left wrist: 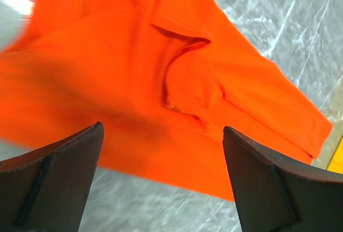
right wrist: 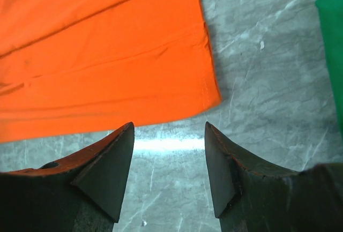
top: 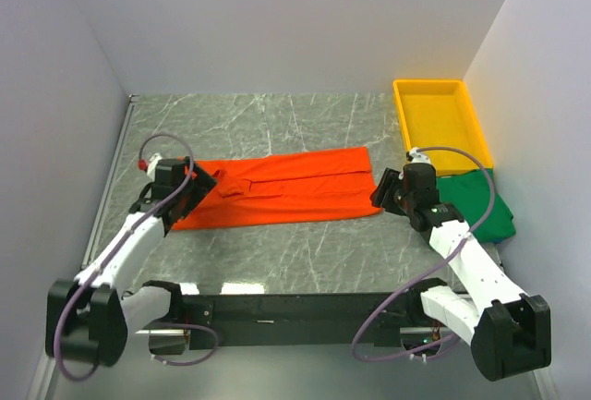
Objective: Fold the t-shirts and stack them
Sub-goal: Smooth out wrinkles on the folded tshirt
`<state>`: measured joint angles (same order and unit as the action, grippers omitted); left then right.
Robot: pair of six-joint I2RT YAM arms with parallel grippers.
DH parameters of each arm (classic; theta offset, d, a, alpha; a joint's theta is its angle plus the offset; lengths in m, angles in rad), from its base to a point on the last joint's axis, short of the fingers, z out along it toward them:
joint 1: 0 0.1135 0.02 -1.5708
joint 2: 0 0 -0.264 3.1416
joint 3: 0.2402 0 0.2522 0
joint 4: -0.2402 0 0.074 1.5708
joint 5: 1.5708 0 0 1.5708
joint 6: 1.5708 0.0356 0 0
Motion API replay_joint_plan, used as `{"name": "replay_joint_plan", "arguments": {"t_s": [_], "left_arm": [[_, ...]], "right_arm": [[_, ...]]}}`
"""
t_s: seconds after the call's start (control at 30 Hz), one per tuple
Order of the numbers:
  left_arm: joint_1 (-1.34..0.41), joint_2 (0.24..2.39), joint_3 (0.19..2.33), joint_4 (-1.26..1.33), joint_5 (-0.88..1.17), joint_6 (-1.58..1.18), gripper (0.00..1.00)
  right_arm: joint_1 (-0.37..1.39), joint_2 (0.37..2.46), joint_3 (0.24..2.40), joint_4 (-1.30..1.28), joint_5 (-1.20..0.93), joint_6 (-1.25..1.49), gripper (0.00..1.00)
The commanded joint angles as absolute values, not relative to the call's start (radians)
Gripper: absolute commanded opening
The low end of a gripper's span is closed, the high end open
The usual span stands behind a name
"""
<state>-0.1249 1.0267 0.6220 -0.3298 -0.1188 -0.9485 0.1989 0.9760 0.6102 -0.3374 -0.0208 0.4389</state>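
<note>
The orange-red t-shirt lies folded lengthwise into a long strip across the middle of the table. It fills the left wrist view, where a sleeve fold shows, and its right end shows in the right wrist view. The dark green t-shirt lies at the right, partly under the right arm, and its edge shows in the right wrist view. My left gripper is open and empty over the strip's left end. My right gripper is open and empty, just off the strip's right end.
A yellow plastic tray stands at the back right, against the right wall. White walls close in the left, back and right sides. Bare marble table lies in front of the orange shirt.
</note>
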Motion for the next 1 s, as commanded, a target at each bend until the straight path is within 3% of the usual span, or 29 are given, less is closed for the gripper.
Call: {"name": "replay_joint_plan", "arguments": {"t_s": [0.0,0.3,0.97], "left_arm": [[-0.158,1.142,0.638,-0.12,-0.095,-0.992,0.98],[-0.205,1.393,0.764,-0.071,-0.12,-0.999,0.95],[-0.275,1.554,0.839,-0.098,-0.172,-1.031,0.9]], "right_arm": [[0.21,0.948,0.586,-0.322,-0.041,0.414,0.62],[0.212,0.925,0.574,-0.324,-0.031,0.397,0.62],[0.212,0.92,0.56,-0.316,-0.041,0.393,0.62]]}}
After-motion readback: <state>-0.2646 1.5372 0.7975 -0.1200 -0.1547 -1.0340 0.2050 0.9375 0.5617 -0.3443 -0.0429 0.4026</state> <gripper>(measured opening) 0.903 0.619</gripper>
